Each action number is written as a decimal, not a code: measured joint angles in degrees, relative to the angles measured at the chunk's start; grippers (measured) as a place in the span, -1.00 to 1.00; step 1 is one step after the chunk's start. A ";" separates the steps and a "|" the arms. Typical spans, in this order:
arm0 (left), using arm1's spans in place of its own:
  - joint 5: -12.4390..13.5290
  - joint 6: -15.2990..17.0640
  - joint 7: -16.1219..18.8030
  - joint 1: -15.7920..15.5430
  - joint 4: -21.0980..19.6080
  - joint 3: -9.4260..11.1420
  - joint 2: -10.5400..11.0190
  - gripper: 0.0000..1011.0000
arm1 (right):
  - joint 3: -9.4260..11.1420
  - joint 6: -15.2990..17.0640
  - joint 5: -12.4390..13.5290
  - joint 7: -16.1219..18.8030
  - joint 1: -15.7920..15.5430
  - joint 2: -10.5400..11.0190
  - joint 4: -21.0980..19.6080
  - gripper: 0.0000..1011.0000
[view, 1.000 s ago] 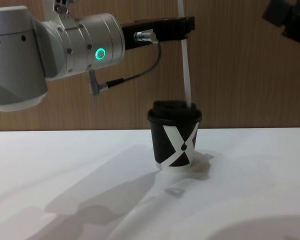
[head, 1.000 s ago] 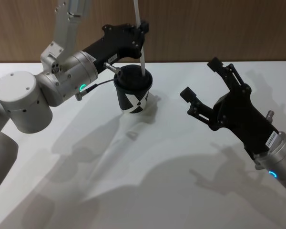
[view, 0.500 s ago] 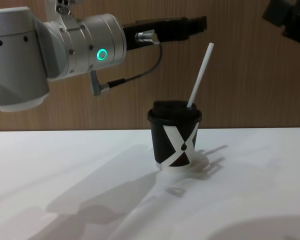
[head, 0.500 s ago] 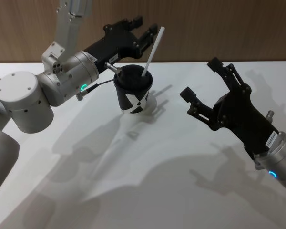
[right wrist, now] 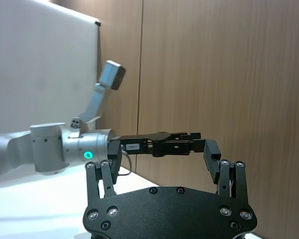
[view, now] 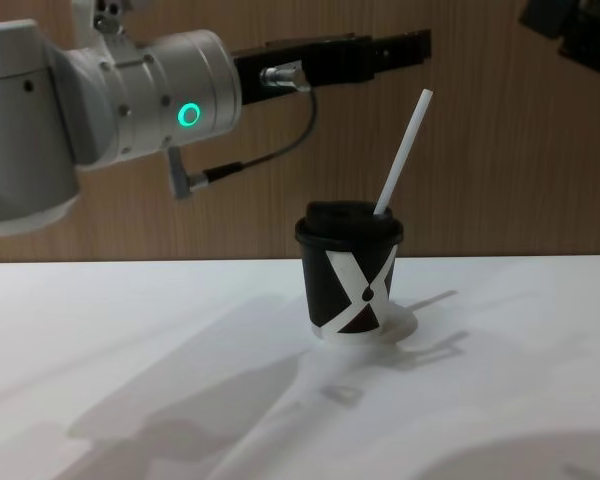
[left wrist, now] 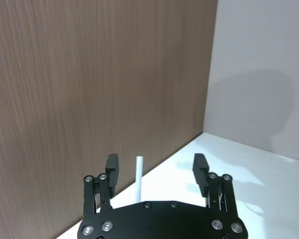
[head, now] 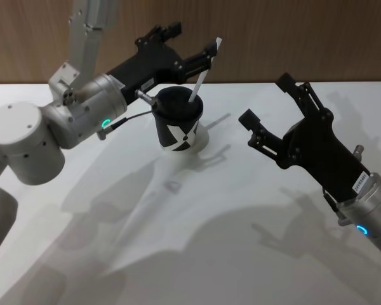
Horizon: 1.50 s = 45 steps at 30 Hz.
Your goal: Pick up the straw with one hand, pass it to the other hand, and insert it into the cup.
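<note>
The black cup (head: 178, 125) with a white X mark stands upright on the white table, also in the chest view (view: 350, 275). The white straw (head: 205, 68) sticks through its domed lid and leans to the right (view: 404, 150). My left gripper (head: 192, 40) hovers open just above and behind the cup, its fingers apart on either side of the straw's top without touching it. The left wrist view shows the straw's tip (left wrist: 139, 175) between the spread fingers of the left gripper (left wrist: 156, 167). My right gripper (head: 265, 100) hangs open to the right of the cup, holding nothing.
The white table (head: 197, 241) stretches bare in front of the cup. A wood-panel wall (head: 292, 38) runs along the table's far edge. The right wrist view shows the left arm (right wrist: 65, 148) beyond the right gripper (right wrist: 163, 154).
The left gripper has let go of the straw and opened. The straw dropped into the cup and tipped to the right. The left gripper has stayed at about the same height; the right arm has hardly moved.
</note>
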 joint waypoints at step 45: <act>-9.67 -1.61 -10.44 14.52 -15.41 -4.63 13.99 0.98 | -3.26 16.40 -3.67 -21.15 -4.40 -4.46 -11.53 0.98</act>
